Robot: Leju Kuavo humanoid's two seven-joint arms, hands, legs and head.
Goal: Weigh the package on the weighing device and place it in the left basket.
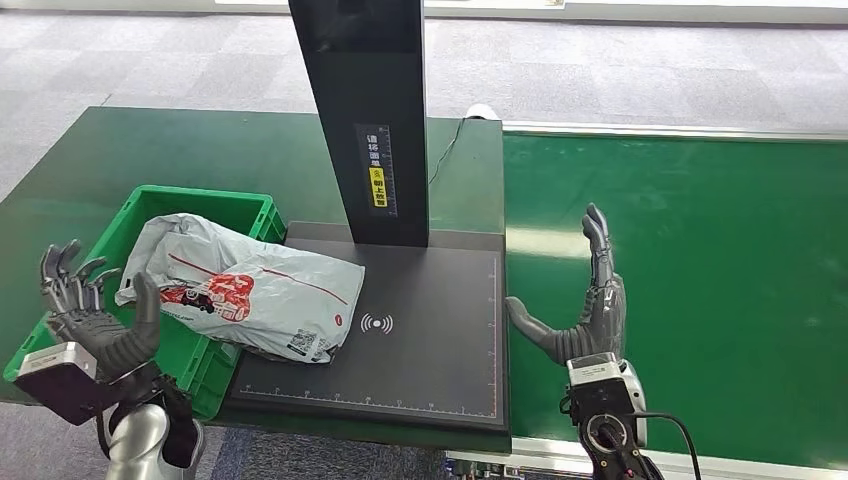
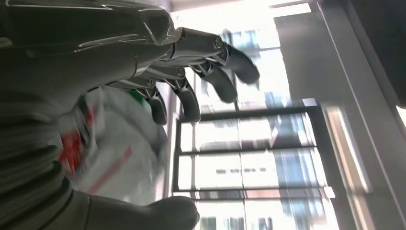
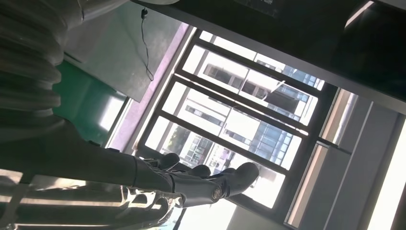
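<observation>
On the dark scale (image 1: 420,340), with its flat platform and tall black column (image 1: 365,110), a grey package (image 1: 250,285) lies half on and half off: one end rests on the platform's left part, near the white wireless mark (image 1: 376,323), and the other end hangs over the rim of the green basket (image 1: 140,215) that stands just beside the scale on the left. Red print and a small label show on the package's wrapper.

Over the basket's near corner the left hand (image 1: 95,320) hovers, palm turned toward the package, fingers spread apart and slightly curled, holding nothing. From the head view it sits close to the package's left end; whether the thumb touches the wrapper cannot be told. The left wrist view shows the same hand (image 2: 143,62) with its dark fingers (image 2: 225,86) separated and the package (image 2: 119,158) blurred beyond the palm.

Right of the scale, above the green belt (image 1: 700,290), the right hand (image 1: 590,310) stands upright with fingers extended together and thumb stretched out toward the platform's edge, empty and apart from the package. The right wrist view catches its fingers (image 3: 225,184) straight, against windows.

A thin cable (image 1: 448,145) runs across the dark green table (image 1: 150,150) behind the column.
</observation>
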